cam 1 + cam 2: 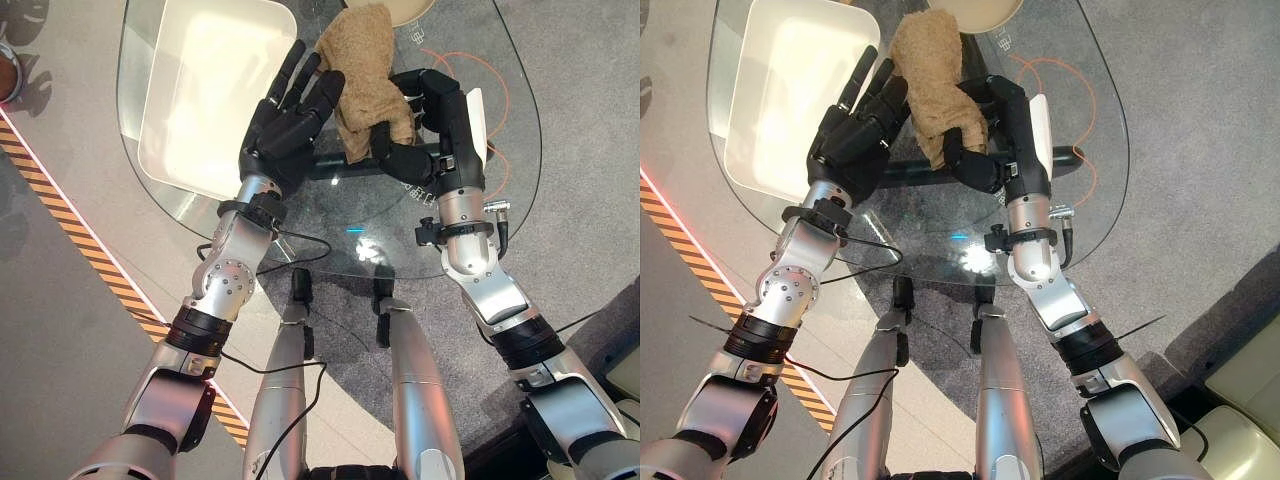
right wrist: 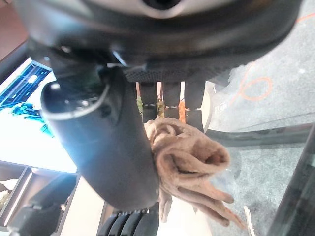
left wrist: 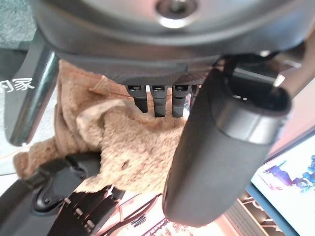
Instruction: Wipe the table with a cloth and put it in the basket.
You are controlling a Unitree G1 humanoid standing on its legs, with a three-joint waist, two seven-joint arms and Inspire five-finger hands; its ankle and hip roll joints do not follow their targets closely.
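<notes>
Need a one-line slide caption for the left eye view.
Right hand grips the tan cloth over the glass table; open left hand beside it.

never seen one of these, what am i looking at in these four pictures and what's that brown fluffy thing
This is a humanoid robot with two silver arms ending in dark hands. Two pictures come from cameras on its head, looking down at a glass table. The other two come from cameras on its wrists, very close to each hand.

The brown fluffy thing is a cloth. The right hand has its fingers curled round it. The left hand is held up beside the cloth with straight fingers, touching it. A white basket sits on the robot's left, seemingly on the glass. The cloth is meant for wiping the table, then goes in the basket.
</notes>
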